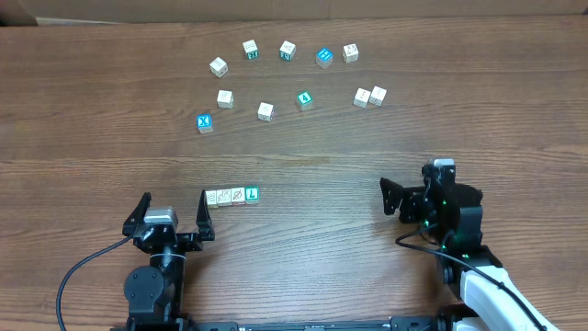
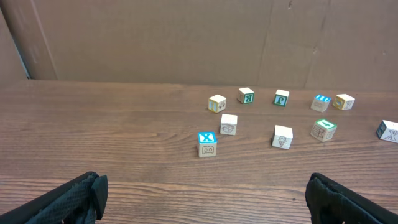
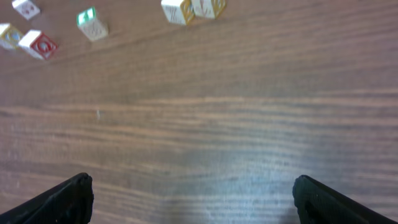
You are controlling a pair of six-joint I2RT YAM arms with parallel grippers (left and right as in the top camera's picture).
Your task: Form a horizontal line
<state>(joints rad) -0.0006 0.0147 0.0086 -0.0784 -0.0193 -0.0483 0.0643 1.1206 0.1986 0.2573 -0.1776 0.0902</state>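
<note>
**ROW OF 4 CUBES LAID OUT; BOTH GRIPPERS OPEN AND EMPTY**

**1. Line.** 4 small cubes form a straight left-to-right row [image 1: 231, 196] on the near half of the table [image 1: 303, 156], left of centre. From the left they are the pale yellow cube [image 1: 211, 197], the first white cube with a dark drawing [image 1: 224, 197], the second white cube [image 1: 238, 196] and the green cube with a white "L" [image 1: 252, 194]. Neighbours sit side against side, and all 4 lie flat on the wood.

**2. Left gripper [image 1: 175, 204].** The jaws are spread wide with nothing between them. The gripper sits just left of the row. Its right finger [image 1: 206, 216] is much higher than the pale yellow cube, and they do not touch.

**3. Right gripper [image 1: 390, 197].** The jaws are spread wide, and its wrist view shows only bare wood between the fingers. It stands on the right side of the table, well apart from the row.

**4. Other items.** 11 loose cubes lie scattered across the far half, well apart from the row. Among them are a blue cube marked X [image 1: 204, 122], a teal-green cube [image 1: 304, 99] and a pair of pale cubes [image 1: 369, 96] just beside each other.
</note>
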